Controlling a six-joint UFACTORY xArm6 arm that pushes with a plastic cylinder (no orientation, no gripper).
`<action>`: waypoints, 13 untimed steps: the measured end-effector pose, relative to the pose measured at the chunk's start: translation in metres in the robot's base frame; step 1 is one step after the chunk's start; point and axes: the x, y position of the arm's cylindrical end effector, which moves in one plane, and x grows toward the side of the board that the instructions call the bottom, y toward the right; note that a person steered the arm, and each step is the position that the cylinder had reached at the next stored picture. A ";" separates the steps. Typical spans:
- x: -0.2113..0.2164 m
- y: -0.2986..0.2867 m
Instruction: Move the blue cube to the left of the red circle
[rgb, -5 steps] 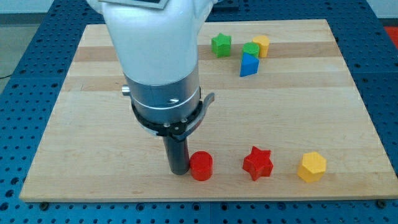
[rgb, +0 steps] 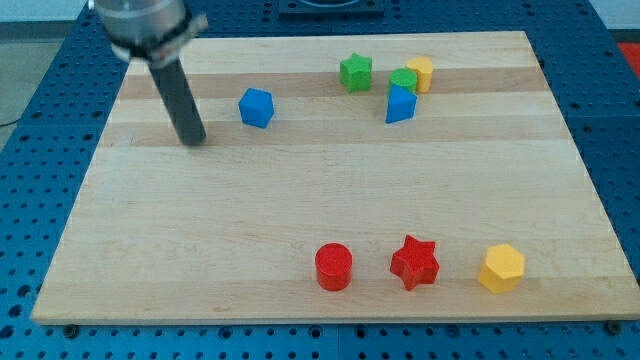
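my tip (rgb: 195, 141) is seen near the view's top left, just left of the blue cube (rgb: 256, 107), apart from it. the red circle (rgb: 333, 267) is located well below, near the table (rgb: 200, 250) bottom edge. no end effector is fitted, so no jaw state can be told.

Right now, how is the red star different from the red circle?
The red star has pointed arms, while the red circle is round with a flat top. The red star lies further toward the view's right, between the red circle and the yellow block. Both are red, lie near the board's bottom edge, and sit far from my tip, which is up near the blue cube.
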 end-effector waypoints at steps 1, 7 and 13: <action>-0.101 0.018; -0.022 0.074; 0.130 -0.071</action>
